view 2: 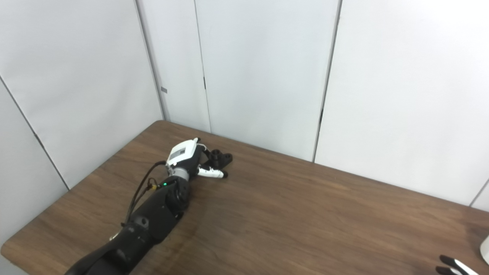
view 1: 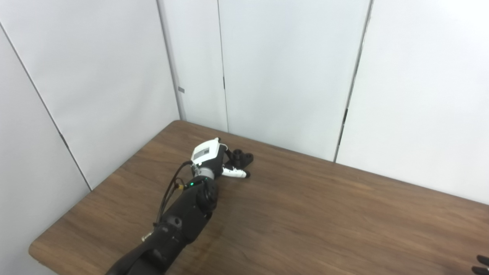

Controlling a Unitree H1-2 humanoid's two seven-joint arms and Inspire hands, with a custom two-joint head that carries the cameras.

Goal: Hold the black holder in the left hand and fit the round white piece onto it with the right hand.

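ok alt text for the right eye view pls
The robot's left hand reaches across a brown wooden table to a black holder near the far edge, fingers extended beside it. Only the right hand's fingertips show at the bottom right corner, beside a sliver of something white. White wall panels stand behind.

Our left arm stretches far forward from the bottom edge, and our left hand lies low with its fingers spread and pointing right. Of our right hand, only dark fingertips show at the lower right corner, so we cannot tell its state.
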